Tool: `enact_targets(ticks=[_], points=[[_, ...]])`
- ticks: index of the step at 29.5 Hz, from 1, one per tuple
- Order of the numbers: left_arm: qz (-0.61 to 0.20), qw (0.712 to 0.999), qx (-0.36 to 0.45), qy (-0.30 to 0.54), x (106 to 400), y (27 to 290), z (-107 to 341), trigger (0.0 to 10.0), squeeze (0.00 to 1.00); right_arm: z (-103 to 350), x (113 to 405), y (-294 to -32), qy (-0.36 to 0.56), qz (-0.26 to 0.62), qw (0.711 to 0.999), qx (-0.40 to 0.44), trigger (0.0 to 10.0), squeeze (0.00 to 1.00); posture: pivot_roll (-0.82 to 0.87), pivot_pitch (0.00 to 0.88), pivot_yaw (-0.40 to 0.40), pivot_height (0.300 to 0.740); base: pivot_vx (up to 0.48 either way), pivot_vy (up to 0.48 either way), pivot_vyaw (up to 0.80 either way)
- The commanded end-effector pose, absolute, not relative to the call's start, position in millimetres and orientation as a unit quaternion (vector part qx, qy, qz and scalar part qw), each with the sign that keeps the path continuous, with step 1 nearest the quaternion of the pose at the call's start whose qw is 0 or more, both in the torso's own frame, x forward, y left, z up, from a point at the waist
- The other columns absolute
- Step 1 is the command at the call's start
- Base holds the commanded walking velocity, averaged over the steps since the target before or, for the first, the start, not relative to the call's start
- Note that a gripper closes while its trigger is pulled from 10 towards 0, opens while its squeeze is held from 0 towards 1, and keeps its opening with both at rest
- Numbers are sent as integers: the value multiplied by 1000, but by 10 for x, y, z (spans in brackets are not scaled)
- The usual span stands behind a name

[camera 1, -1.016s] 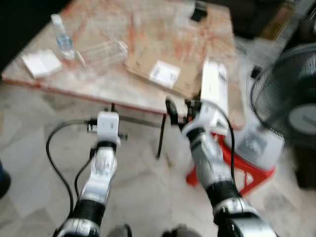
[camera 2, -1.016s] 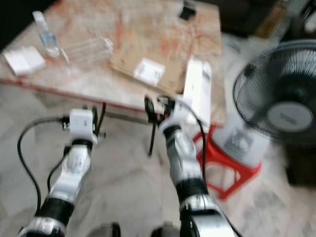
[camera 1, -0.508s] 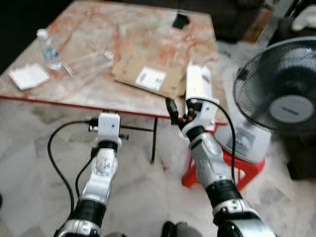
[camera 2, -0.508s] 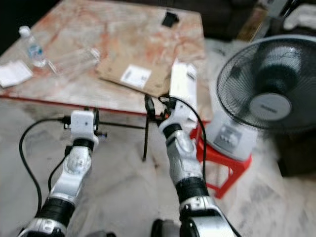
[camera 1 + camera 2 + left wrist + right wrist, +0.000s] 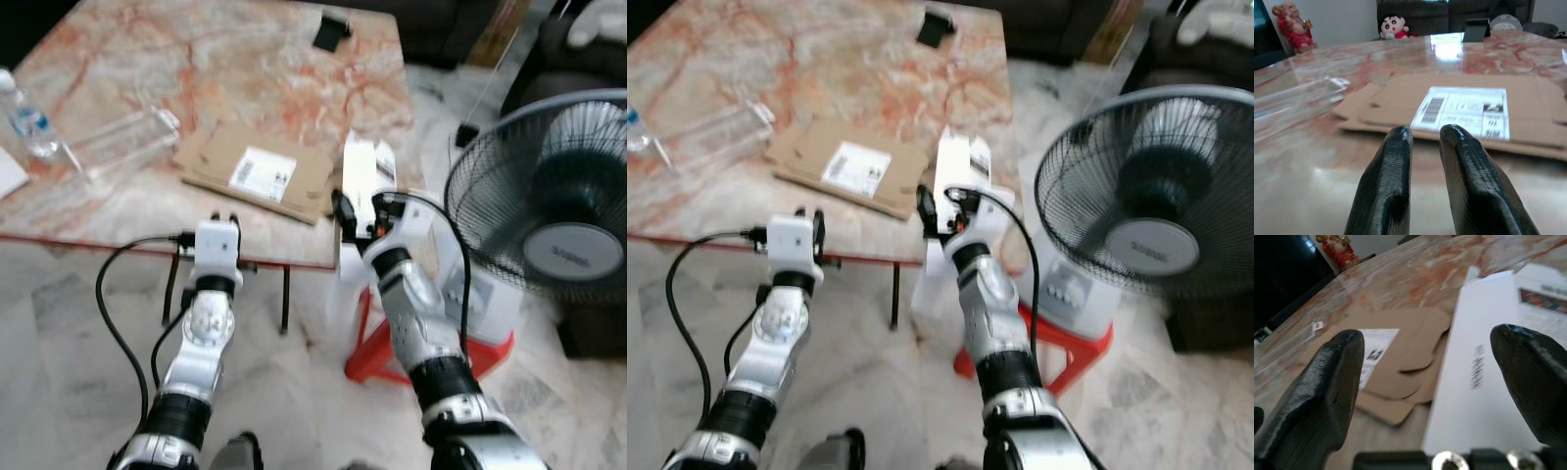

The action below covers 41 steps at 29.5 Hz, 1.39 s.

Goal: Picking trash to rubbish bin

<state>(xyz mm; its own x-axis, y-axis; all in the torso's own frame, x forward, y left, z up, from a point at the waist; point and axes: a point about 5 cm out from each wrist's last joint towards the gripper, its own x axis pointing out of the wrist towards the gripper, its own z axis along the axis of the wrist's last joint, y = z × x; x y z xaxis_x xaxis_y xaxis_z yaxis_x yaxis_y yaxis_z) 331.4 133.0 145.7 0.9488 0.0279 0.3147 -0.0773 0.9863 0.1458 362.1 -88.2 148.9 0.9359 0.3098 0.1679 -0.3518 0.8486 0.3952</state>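
A flattened brown cardboard box [image 5: 211, 166] with a white label lies on the marble table [image 5: 196, 59]. A long white box [image 5: 364, 171] rests at the table's right edge, partly overhanging it. My right gripper [image 5: 361, 211] is open at the near end of that white box [image 5: 1484, 367], one finger on each side and nothing held. My left gripper [image 5: 223, 217] hovers at the table's near edge, slightly open and empty, pointing at the cardboard [image 5: 1528, 103].
A clear plastic container [image 5: 122, 142] and a water bottle [image 5: 22, 108] sit at the table's left. A small black object [image 5: 330, 29] lies at the far end. A standing fan [image 5: 549, 225] and a red stool [image 5: 392, 362] crowd the right.
The camera has moved forward and to the right, so the table sits nearer. Both grippers now reach the table's near edge, the right one at the white box.
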Motion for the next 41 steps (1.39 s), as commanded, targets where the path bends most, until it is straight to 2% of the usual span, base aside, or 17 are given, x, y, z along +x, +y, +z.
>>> enact_targets(ticks=[1, 18, 19, 37, 38, 39, 41], points=[[13, 983, 75, -164, 3281, 1244, 1449, 10000, 0, 1506, 3616, -947, -54, 163, 961, 216, 10000, 0, 40, 202, -117, 740, 0, 0, 0], [7, 983, 72, -167, 3265, 1227, 1457, 10000, 0, 1566, 3519, -964, -49, 176, 952, 246, 10000, 0, 31, 206, -122, 740, 0, 0, 0], [6, 984, 72, -166, 3263, 1228, 1450, 10000, 0, 1553, 3493, -981, -36, 179, 952, 246, 10000, 1000, 22, 209, -125, 740, 0, 0, 0], [-16, 987, 66, -144, 3258, 1179, 1375, 10000, 0, 1490, 3274, -1000, 71, 221, 944, 236, 10000, 1000, 20, 209, -127, 740, 0, 0, 0], [-16, 987, 65, -143, 3258, 1181, 1372, 10000, 0, 1481, 3273, -995, 74, 220, 944, 234, 10000, 820, 20, 209, -127, 740, 0, 0, 0], [-16, 988, 63, -141, 3258, 1183, 1366, 10000, 0, 1474, 3271, -991, 78, 219, 944, 234, 10000, 0, 20, 209, -127, 740, 0, 0, 0], [-14, 990, 50, -130, 3254, 1201, 1326, 10000, 0, 1439, 3271, -979, 90, 213, 944, 236, 10000, 0, 22, 210, -127, 740, 0, 0, 0]])
